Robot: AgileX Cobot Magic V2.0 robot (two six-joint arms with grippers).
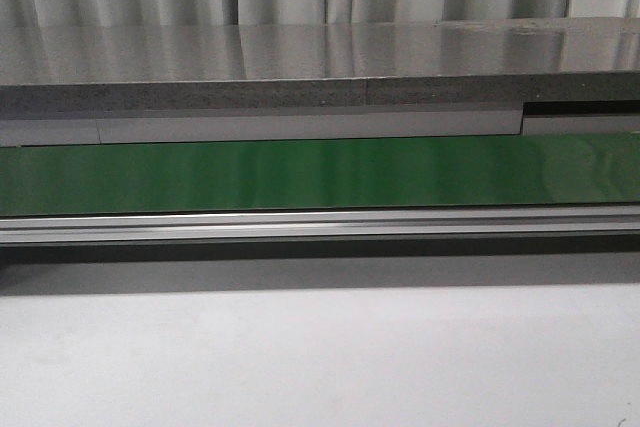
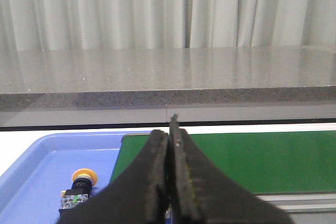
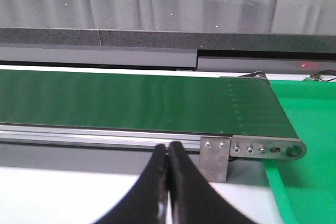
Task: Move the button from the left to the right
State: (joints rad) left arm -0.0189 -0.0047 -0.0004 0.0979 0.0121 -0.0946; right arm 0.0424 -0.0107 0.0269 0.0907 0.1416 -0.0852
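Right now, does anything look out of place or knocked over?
Only one thing: the button lies on its side in the blue tray, orange cap toward the tray's far wall, not upright. Nothing looks spilled or damaged. Both tools, left and right, are shut and empty.

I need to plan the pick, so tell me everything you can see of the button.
The button shows only in the left wrist view. It has a round orange-yellow cap, a black body below it and pale greenish parts at its near end. It lies in a blue tray, cap pointing away from the camera, beside the green belt. Nothing grips it; the left gripper has its fingers closed, apart from it.
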